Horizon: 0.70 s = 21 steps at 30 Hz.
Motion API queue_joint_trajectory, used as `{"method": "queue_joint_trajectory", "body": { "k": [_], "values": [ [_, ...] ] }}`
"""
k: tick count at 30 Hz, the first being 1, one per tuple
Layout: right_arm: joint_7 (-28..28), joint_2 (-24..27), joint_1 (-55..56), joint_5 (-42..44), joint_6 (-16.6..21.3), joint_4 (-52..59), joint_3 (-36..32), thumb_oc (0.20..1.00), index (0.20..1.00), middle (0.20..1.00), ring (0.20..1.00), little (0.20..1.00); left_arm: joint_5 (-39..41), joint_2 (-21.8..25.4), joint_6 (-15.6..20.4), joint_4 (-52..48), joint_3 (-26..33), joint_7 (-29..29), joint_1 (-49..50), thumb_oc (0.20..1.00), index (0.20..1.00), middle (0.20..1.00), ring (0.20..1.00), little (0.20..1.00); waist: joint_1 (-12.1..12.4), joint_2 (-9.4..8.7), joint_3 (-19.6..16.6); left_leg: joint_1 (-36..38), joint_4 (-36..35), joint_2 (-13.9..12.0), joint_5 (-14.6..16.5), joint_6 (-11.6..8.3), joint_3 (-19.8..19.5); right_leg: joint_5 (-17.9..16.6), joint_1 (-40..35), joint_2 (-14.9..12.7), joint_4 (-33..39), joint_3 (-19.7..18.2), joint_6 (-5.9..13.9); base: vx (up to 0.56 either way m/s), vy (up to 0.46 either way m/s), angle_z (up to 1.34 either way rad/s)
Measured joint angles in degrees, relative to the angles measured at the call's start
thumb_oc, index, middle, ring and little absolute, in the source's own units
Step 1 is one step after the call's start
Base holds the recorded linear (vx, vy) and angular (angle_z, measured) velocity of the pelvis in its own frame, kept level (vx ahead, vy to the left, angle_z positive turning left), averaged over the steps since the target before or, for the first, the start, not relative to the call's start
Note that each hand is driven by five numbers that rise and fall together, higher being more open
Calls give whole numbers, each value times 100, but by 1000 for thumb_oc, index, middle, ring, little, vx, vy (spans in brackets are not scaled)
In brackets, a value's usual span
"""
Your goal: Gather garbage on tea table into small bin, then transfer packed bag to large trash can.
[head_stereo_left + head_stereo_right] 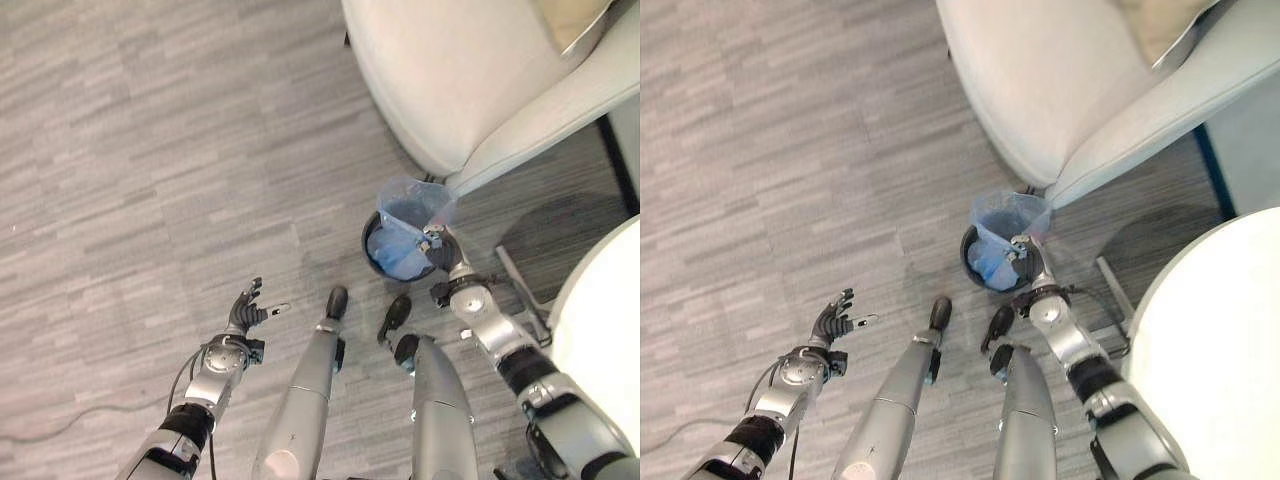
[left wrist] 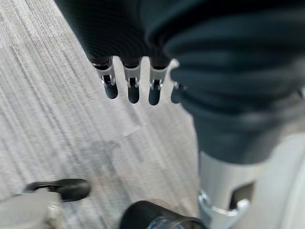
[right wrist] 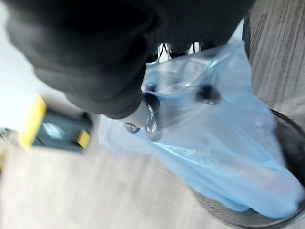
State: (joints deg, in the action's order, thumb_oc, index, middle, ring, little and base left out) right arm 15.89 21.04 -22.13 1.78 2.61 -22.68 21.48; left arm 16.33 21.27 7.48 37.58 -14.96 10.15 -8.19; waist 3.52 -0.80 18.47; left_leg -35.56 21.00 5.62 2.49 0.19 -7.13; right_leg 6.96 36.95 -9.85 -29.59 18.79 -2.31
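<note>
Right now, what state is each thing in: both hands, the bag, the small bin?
Right hand: at the bin's rim, fingers curled into the bag's plastic.
Left hand: open, fingers spread, above bare floor, holding nothing.
Bag: blue, top pulled up above the rim, body in the bin.
Bin: upright on the floor beside the armchair.

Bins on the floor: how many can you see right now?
2. A small round black bin lined with a translucent blue plastic bag stands on the grey floor beside the pale armchair; the right hand pinches the bag. Another, dark grey with a yellow lid, is also in view.
</note>
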Motion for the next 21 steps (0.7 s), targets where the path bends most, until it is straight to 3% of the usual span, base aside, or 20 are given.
{"method": "queue_joint_trajectory", "body": {
  "k": [5,11,14,16,21],
  "values": [
    [-359,-113,685,404,222,435,31,200,200,200,200,200,-3,-42,-69,103,39,-139,552,1000,1000,1000,1000,1000,-133,-153,-432,1165,-708,-74,-155,17,80,-185,-1152,163,830,-33,133,70,55,-12],
    [-932,-88,796,848,259,798,-195,200,200,200,200,200,-174,-37,-166,111,397,-296,952,1000,1000,1000,1000,1000,-163,-171,-593,2404,-1629,-175,-336,86,297,-513,-2312,368,1816,-169,303,113,65,-18],
    [-1144,-43,976,946,285,1087,-271,200,200,200,200,200,-180,-42,-219,92,464,-357,1113,1000,1000,1000,1000,1000,-186,-135,-697,2704,-1944,-199,-365,77,340,-668,-2612,448,2169,-212,378,156,118,-17],
    [-1335,-80,1335,986,309,1314,-335,200,200,200,200,200,-184,-141,-247,71,615,-410,1594,1000,1000,1000,1000,1000,-201,-116,-1031,3091,-2263,-203,-465,113,499,-838,-2931,494,2541,-348,388,131,159,-37],
    [-1509,-97,1399,1066,289,1455,-401,200,200,200,200,200,-307,-151,-288,-175,654,-545,1919,1000,1000,1000,1000,1000,-122,-78,-1066,3468,-2413,-206,-503,163,844,-1019,-3187,549,2716,-698,458,-37,65,-37]
  ]
}}
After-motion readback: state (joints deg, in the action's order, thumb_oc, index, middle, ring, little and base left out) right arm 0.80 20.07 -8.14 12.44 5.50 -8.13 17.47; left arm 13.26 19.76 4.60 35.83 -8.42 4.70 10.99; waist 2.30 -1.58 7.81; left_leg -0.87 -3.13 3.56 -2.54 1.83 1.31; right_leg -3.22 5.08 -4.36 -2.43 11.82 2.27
